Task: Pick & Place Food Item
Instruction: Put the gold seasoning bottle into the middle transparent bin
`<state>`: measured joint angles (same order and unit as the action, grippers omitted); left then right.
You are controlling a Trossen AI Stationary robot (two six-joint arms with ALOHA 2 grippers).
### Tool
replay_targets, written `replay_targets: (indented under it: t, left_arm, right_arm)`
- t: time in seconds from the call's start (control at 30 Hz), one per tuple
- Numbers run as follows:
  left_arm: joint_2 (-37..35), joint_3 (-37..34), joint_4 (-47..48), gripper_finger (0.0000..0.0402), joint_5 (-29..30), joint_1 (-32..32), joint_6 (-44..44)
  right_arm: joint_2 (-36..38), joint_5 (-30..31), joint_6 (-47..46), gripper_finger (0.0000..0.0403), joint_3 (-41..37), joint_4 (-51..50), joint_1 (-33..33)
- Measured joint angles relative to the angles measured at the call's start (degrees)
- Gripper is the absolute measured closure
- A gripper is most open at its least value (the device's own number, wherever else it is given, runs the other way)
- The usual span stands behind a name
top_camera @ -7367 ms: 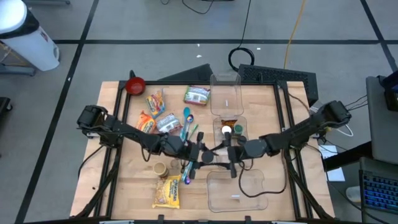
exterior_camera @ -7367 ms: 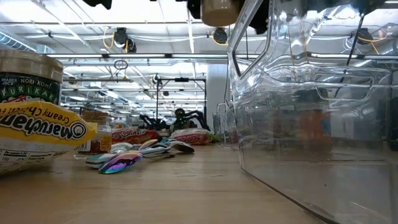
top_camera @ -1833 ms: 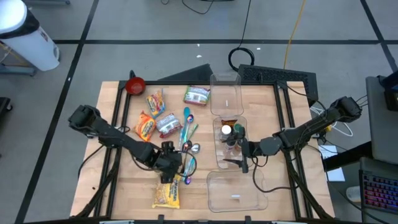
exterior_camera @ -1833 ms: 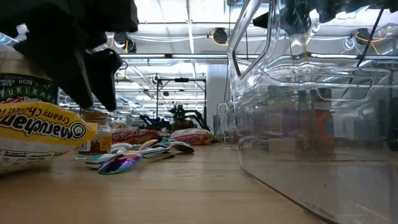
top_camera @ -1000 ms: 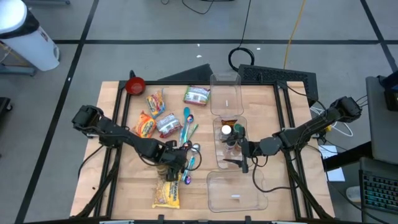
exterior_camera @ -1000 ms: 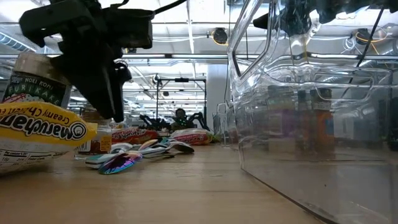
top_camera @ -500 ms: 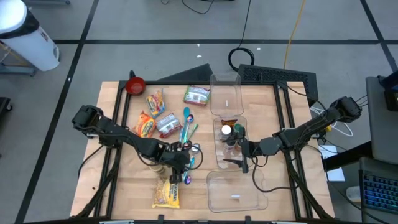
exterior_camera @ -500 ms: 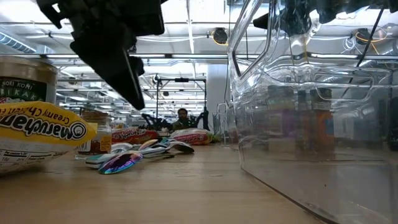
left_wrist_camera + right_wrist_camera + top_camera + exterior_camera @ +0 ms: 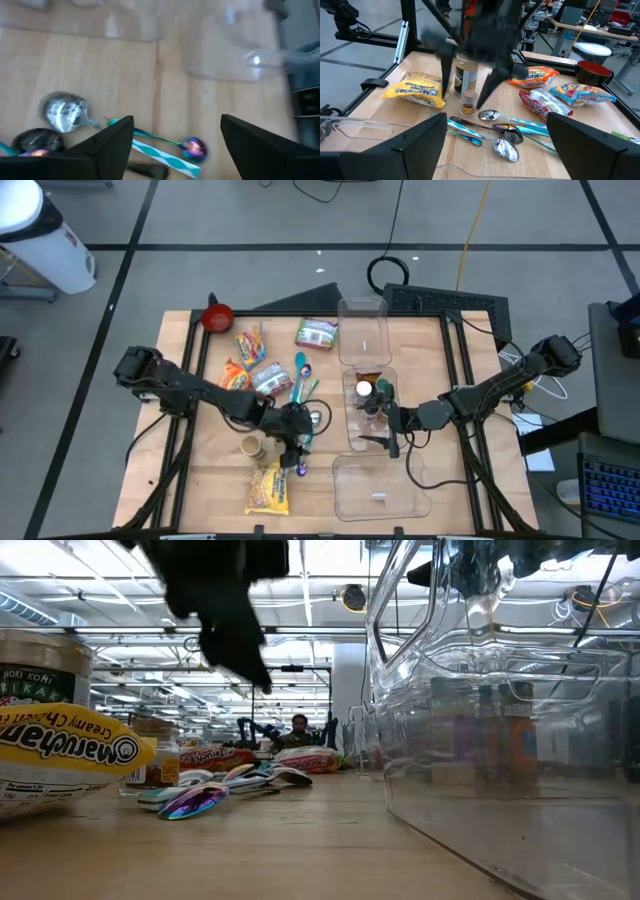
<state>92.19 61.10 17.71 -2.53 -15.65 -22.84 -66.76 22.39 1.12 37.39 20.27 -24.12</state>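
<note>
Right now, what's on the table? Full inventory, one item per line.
Bowl: 1, red, far left corner.
Snack packs: 3, orange and multicolour, left of centre.
Pack: 1, green and white, far centre.
Noodle pack: 1, yellow, near edge.
Jars: 2, one large with a tan lid, one small, beside noodle pack.
Spoons: several, teal and iridescent, centre.
Bins: 3, clear, in a row right of centre; middle one holds bottles.
Left end effector: open, over the spoons.
Right end effector: open, at the middle bin's near end.
</note>
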Motion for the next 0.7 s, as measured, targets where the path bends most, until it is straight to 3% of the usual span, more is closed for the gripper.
replay_targets:
  t: [0.07, 0.27, 0.5, 0.6, 0.7]
  left_arm:
    - [-2.7, 2.8, 6.4, 0.0083, 0.7, 0.4, -0.5]
    - [-13.4, 2.5, 12.1, 0.0076, 15.4, -5.5, 0.1]
    - [-27.3, -10.1, 9.2, 0.0075, 37.1, -20.9, -8.0]
    - [-31.8, -16.7, 9.0, 0.0075, 40.4, -27.0, -15.5]
    - [-33.9, -23.6, 6.8, 0.0075, 40.1, -31.9, -23.3]
  right_arm:
    - [0.0, 0.0, 0.0, 0.0069, 0.0, 0.0, 0.0]
    - [0.0, -0.1, -1.4, 0.0069, 0.0, -1.8, 0.0]
    - [0.0, -0.1, -1.5, 0.0069, 0.0, -3.4, -0.8]
    - [0.0, -0.1, -1.5, 0.0069, 0.0, -3.4, -0.9]
    - [0.0, -0.1, -1.5, 0.0069, 0.0, -3.4, -0.9]
